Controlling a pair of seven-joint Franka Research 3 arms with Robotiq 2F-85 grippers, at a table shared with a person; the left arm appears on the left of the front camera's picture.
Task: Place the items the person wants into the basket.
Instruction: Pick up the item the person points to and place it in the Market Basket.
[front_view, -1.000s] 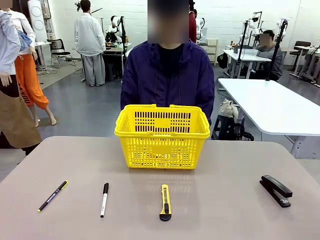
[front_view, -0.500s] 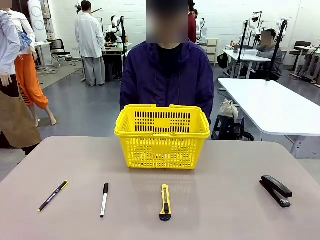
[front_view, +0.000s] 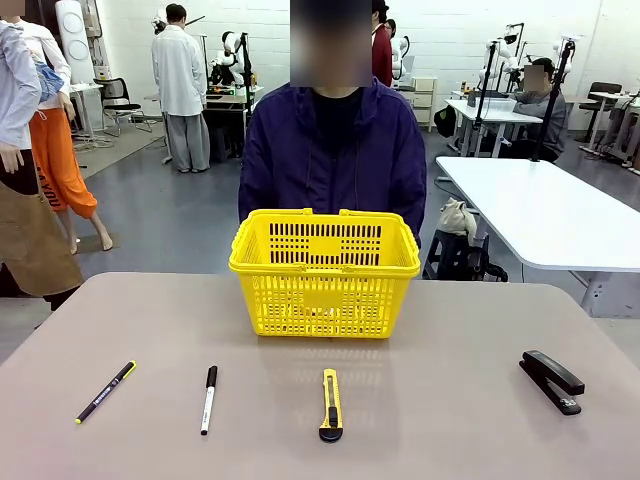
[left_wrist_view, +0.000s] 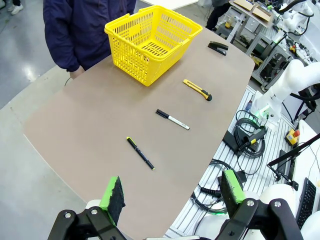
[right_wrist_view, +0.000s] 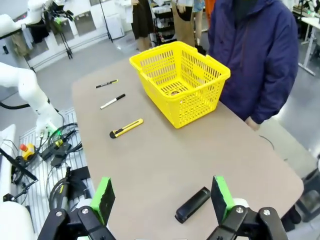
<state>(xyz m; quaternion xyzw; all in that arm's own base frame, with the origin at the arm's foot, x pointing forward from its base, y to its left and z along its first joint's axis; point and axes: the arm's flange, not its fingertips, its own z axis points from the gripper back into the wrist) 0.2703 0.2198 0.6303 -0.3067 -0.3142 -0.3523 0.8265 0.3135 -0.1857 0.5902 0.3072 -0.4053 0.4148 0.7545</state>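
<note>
The yellow basket (front_view: 325, 300) stands mid-table in front of the person (front_view: 335, 150) in the dark jacket. On the near side lie the white marker (front_view: 208, 398) with its black cap and the yellow-black utility knife (front_view: 330, 404). In the left wrist view my left gripper (left_wrist_view: 173, 189) hangs open high above the table's corner, far from the marker (left_wrist_view: 172, 119), the knife (left_wrist_view: 197, 90) and the basket (left_wrist_view: 132, 60). My right gripper (right_wrist_view: 162, 198) is open too, high over the other end, with the knife (right_wrist_view: 126, 128), marker (right_wrist_view: 112, 101) and basket (right_wrist_view: 192, 107) beyond it.
A thin black pen (front_view: 105, 391) lies at the near left and a black stapler (front_view: 552, 380) at the near right, far below my right gripper. A small dark thing (right_wrist_view: 173, 92) lies on the basket's floor, too small to make out. The person's hands are down at their sides by the table's far edge.
</note>
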